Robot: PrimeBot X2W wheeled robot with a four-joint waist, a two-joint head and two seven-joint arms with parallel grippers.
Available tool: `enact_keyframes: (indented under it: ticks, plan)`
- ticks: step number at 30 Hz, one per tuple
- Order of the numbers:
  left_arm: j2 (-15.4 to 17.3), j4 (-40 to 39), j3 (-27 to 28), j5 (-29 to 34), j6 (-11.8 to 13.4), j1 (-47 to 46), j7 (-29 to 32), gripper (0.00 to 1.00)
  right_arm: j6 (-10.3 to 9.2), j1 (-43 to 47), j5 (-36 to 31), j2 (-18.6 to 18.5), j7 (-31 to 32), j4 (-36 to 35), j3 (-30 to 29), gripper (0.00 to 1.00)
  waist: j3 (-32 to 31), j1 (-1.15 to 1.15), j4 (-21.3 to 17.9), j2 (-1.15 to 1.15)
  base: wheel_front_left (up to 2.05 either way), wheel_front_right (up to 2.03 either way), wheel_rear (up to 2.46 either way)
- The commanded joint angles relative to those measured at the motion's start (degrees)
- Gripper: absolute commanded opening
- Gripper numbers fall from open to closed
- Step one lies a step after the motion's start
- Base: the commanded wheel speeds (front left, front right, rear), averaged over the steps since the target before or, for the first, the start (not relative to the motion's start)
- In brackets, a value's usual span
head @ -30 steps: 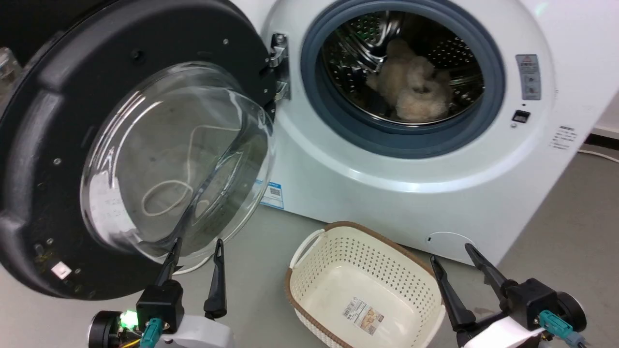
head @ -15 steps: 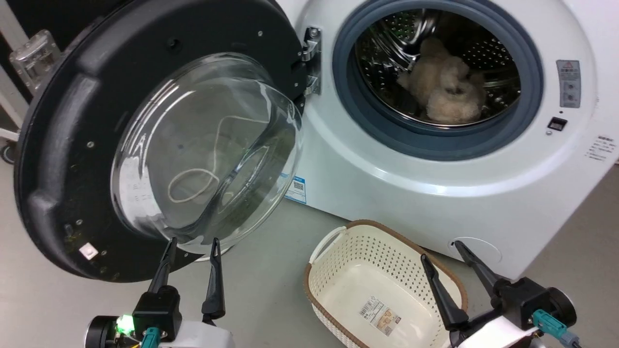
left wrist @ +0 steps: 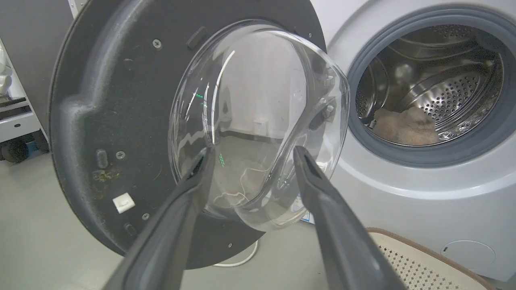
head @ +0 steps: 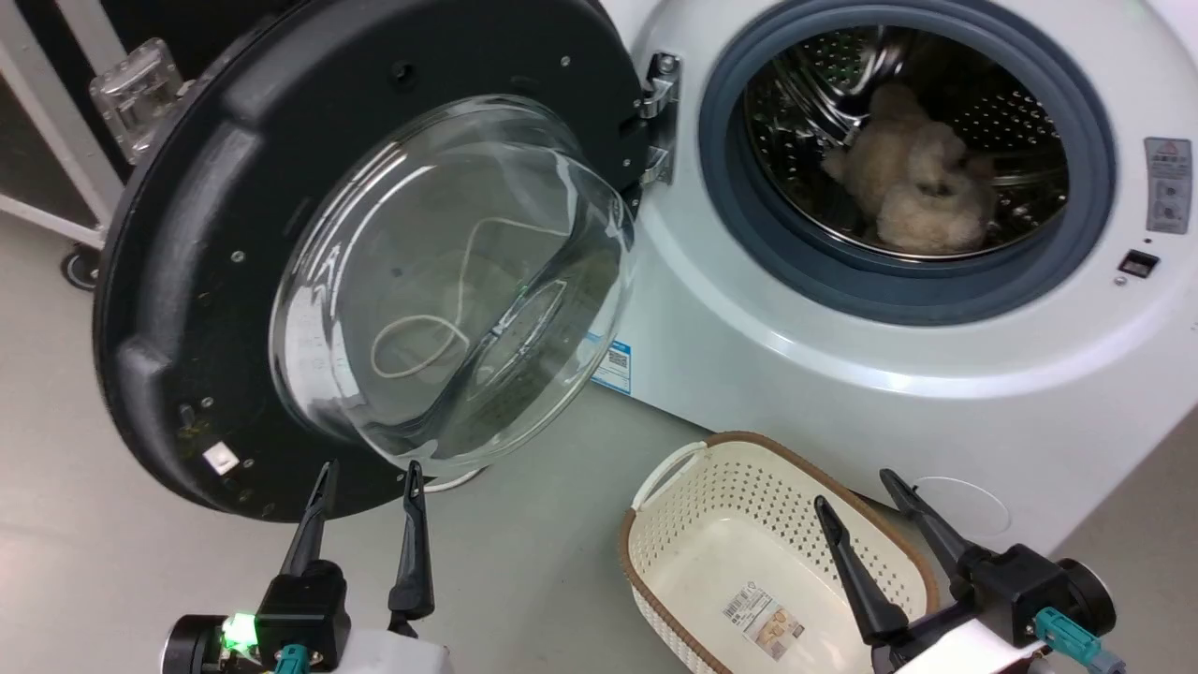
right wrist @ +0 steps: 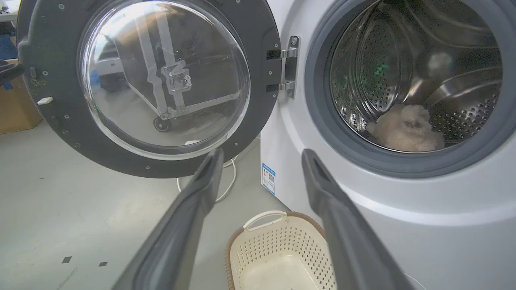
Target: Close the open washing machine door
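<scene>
Dark fingers of the left gripper (head: 371,468) stand apart and empty near the lower edge of the door (head: 187,234). The right gripper (head: 854,489) is spread too, above a cream basket (head: 767,440). Beyond, the black door hangs wide open, hinged left of the white washer's (head: 842,374) porthole. A beige fluffy bundle (head: 913,192) lies in the drum (head: 1011,112).

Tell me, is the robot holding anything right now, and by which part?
Nothing is held. The left gripper, open, points at the washing machine door; the right gripper, open, hangs near the basket. Both gaps are empty.
</scene>
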Motion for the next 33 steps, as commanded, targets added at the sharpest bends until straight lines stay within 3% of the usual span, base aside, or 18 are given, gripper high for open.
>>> enact_keyframes:
  ticks: [1, 6, 7, 8, 14, 17, 21, 26, 29, 33]
  plan:
    - [0.21, -0.19, -0.35, -0.14, 0.39, 0.75, -0.65, 1.00, -0.04, -0.08, 0.50, -0.55, -0.66, 0.29, 0.41, 1.00, 0.00, 0.00, 0.48, 0.00, 0.00, 0.00, 0.00]
    - [0.09, 0.11, -0.52, -0.77, 0.73, 1.22, -1.25, 1.00, -0.04, 0.06, 0.93, -0.82, -1.26, 0.51, 1.07, 1.00, -0.09, 0.00, 1.64, 0.00, 0.00, 0.00, 0.00]
    - [0.06, 0.26, -0.58, -1.01, 0.65, 1.32, -1.37, 0.60, -0.04, 0.10, 1.00, -0.84, -1.38, 0.56, 1.22, 1.00, -0.13, 0.00, 1.86, 0.00, 0.00, 0.00, 0.00]
    - [0.02, 0.35, -0.63, -1.26, 0.53, 1.37, -1.49, 0.00, -0.04, 0.14, 1.08, -0.87, -1.50, 0.62, 1.38, 1.00, -0.16, 0.00, 2.08, 0.00, 0.00, 0.00, 0.00]
    - [-0.17, -1.54, -0.27, -2.22, 0.58, 0.76, -2.21, 0.00, -0.04, 0.57, 1.54, -1.51, -2.21, 0.75, 1.84, 1.00, 0.17, 0.00, 3.62, 0.00, 0.00, 0.00, 0.00]
    - [-0.52, -8.38, 2.99, -6.20, 0.53, -1.40, -2.81, 0.00, -0.04, 1.32, 1.51, -2.50, -2.81, 0.13, 1.62, 1.00, 1.45, 0.00, 4.85, 0.00, 0.00, 0.00, 0.00]
    - [-0.53, -12.78, 7.74, -9.71, -1.98, -5.13, -3.29, 0.00, -0.04, 2.53, 1.59, -2.85, -3.29, -0.22, 0.72, 1.00, 2.29, 0.00, 5.70, 0.00, 0.00, 0.00, 0.00]
    - [2.24, -11.80, 17.94, -18.41, -5.96, -12.53, -3.76, 0.00, -0.04, 3.21, 3.18, -2.56, -3.76, -1.33, -0.14, 1.00, 3.78, 0.00, 4.93, 0.00, 0.00, 0.00, 0.00]
    - [4.48, -7.64, 24.29, -27.88, -6.61, -17.62, 0.46, 0.00, -0.04, 2.64, 3.36, -3.16, -3.76, -1.78, -0.42, 1.00, 4.94, 0.00, 3.50, 0.00, 0.00, 0.00, 0.00]
    - [9.81, 0.40, 30.25, -38.03, -6.49, -23.72, 10.18, 0.00, -0.04, 2.01, 3.75, -3.73, -3.76, -1.94, -1.14, 1.00, 6.23, 0.00, 1.92, 0.00, 0.00, 0.00, 0.00]
